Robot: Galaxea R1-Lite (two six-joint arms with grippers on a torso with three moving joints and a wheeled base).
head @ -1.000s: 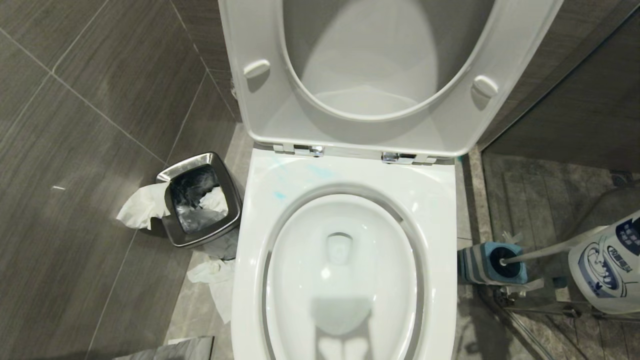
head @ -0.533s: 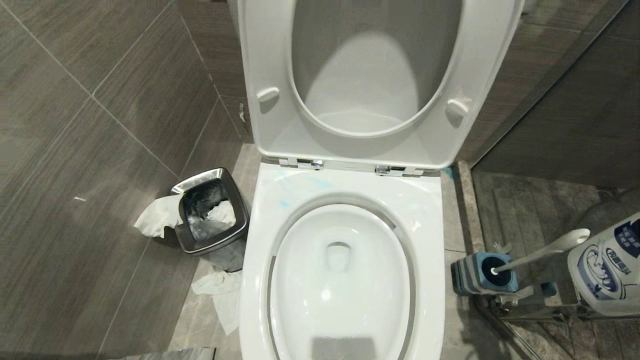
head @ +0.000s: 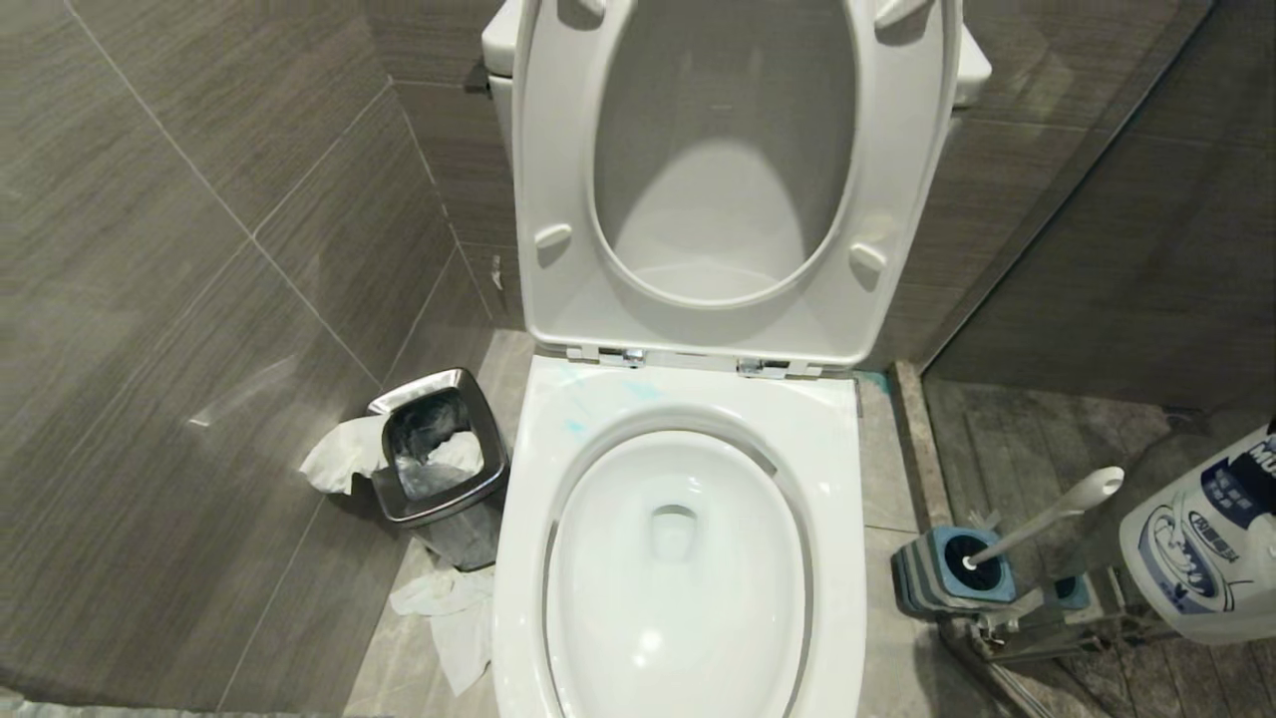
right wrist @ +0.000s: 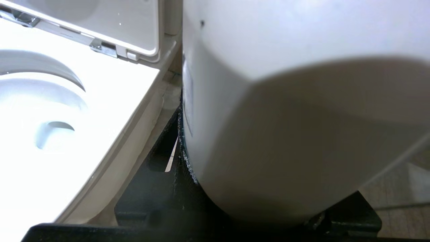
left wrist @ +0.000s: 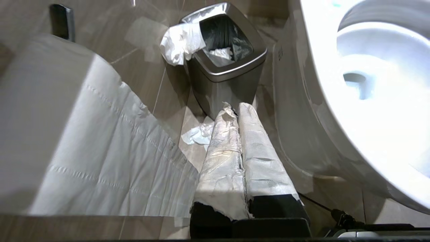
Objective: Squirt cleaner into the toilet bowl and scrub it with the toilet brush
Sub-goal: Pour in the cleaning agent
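**Q:** Where's everything?

**Me:** Toilet bowl [head: 678, 558] dead centre, teal cleaner [head: 573, 427] smears at 11 on its rim. Toilet brush [head: 1037, 519] in its holder [head: 942, 578] at 3. My right gripper [right wrist: 255, 188] is clamped on the cleaner bottle [head: 1196, 538]; left gripper [left wrist: 237, 109] has its fingers together.

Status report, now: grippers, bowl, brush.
Right gripper clamped on white cleaner bottle, beside toilet bowl. Left gripper shut, empty. Toilet brush in holder. Seat up.

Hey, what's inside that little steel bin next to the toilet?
The steel bin holds a black liner and crumpled white tissue; another wad hangs over its rim. Whatever lies deeper is covered by the liner and paper.
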